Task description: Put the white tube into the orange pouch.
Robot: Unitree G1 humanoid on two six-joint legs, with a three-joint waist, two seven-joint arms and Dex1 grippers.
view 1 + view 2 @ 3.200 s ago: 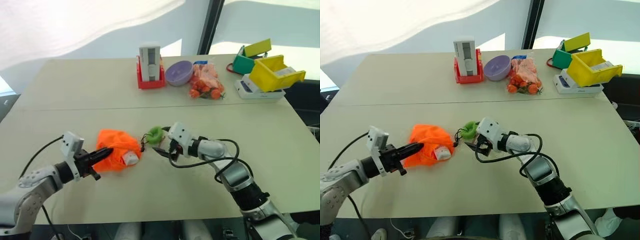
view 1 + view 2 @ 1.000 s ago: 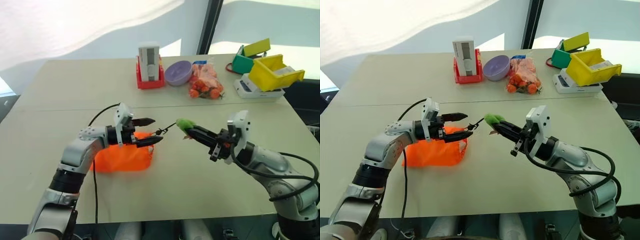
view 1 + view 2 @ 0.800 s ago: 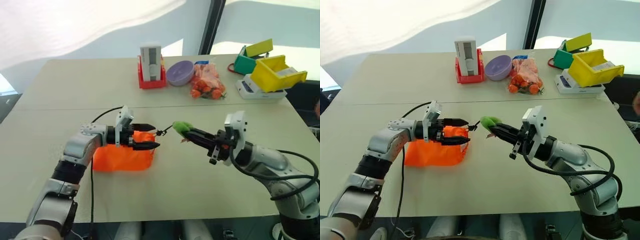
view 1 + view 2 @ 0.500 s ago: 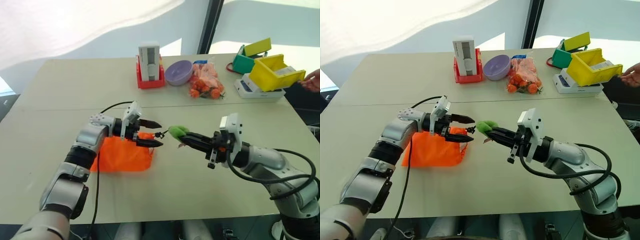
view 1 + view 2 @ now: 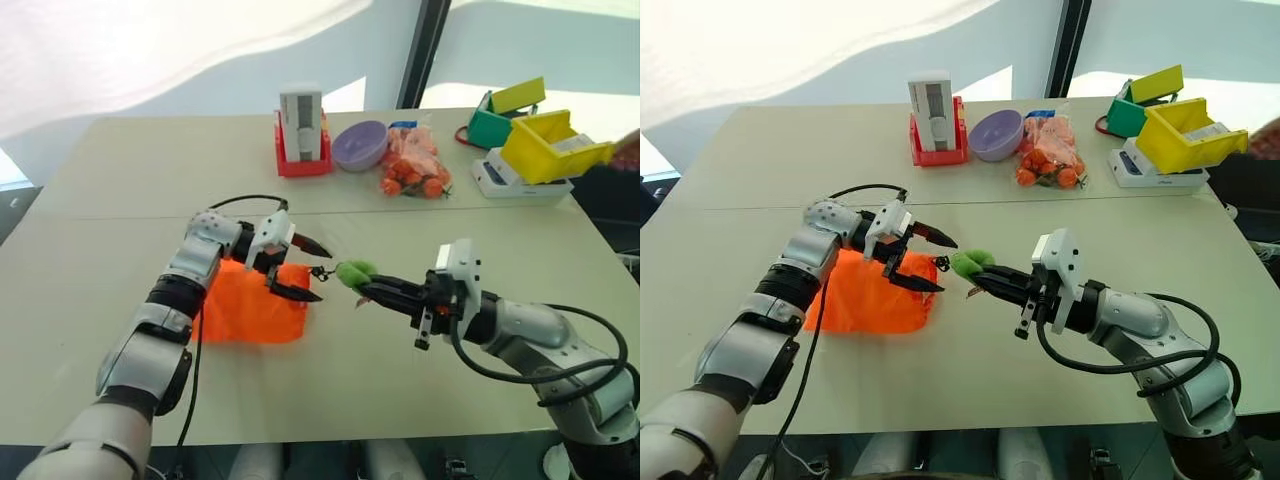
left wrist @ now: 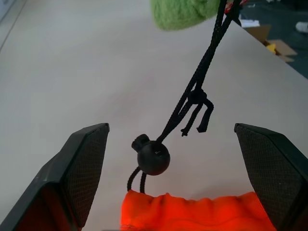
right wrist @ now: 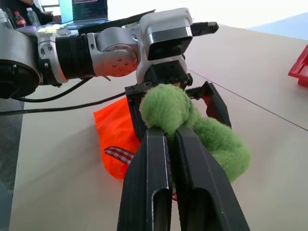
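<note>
One orange pouch point(image 5: 250, 310); left tool point(image 5: 300, 268) spread, right tool point(image 5: 368, 289) pinching one green toggle point(image 5: 352, 271)

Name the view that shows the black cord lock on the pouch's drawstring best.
The left wrist view: the round black cord lock sits sharp and large just above the orange pouch mouth, between the left tool's fingers. The eye views show it only as a speck; in the right wrist view I cannot make it out.

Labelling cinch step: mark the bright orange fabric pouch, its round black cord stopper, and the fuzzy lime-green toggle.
bright orange fabric pouch point(image 5: 245, 310): left eye view, flat middle.
round black cord stopper point(image 6: 153, 157): left wrist view, ball's centre.
fuzzy lime-green toggle point(image 7: 166, 108): right wrist view, upper lobe.
</note>
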